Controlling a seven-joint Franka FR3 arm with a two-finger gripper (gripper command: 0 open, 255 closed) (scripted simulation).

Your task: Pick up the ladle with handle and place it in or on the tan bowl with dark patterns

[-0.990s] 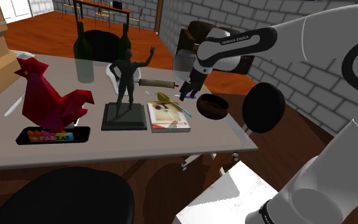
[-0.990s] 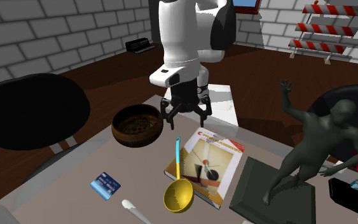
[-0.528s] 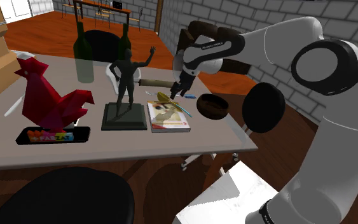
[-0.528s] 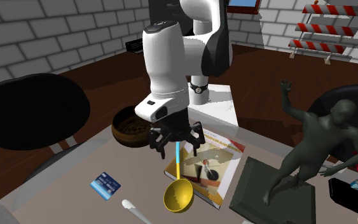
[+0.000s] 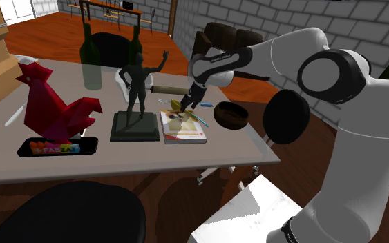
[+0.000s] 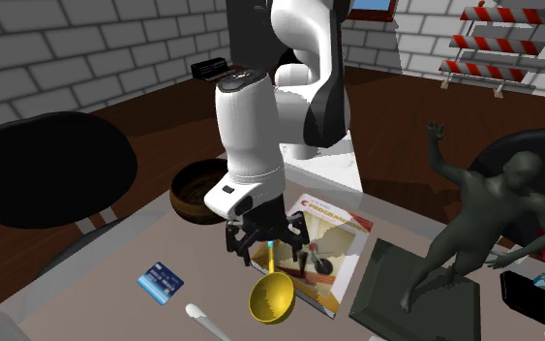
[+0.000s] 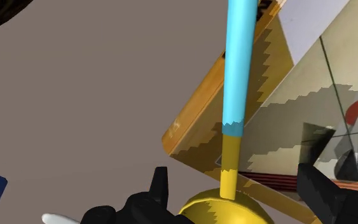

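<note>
Your gripper (image 6: 266, 242) hangs low over the table (image 6: 115, 262), in the lower middle of the second exterior view, pointing down. Its fingers (image 7: 160, 188) are spread wide. In the wrist view the ladle (image 6: 272, 296) handle runs up between them with a gap on each side, so nothing is clasped.

The ladle lies flat. Its yellow cup is near the bottom centre of the second exterior view. The shaft is yellow near the cup and light blue further up, and it points up the frame towards the arm. The handle crosses the near corner of a book (image 6: 333, 254) with a yellow edge and a pale cover. The cup sits at that book's lower left edge.

The bowl (image 6: 195, 194) looks dark brown with a patterned inside. It stands left of centre in that view, behind the gripper and partly hidden by the white forearm, apart from the ladle. In the shoulder view it sits right of centre, just right of the gripper.

Other stuff you'll see: a blue card (image 6: 160, 283) at lower left, a dark human figure statue (image 6: 483, 228) on a square base at right, and a red rooster (image 5: 54, 103) and a green bottle (image 5: 90, 59) at the shoulder view's left.
</note>
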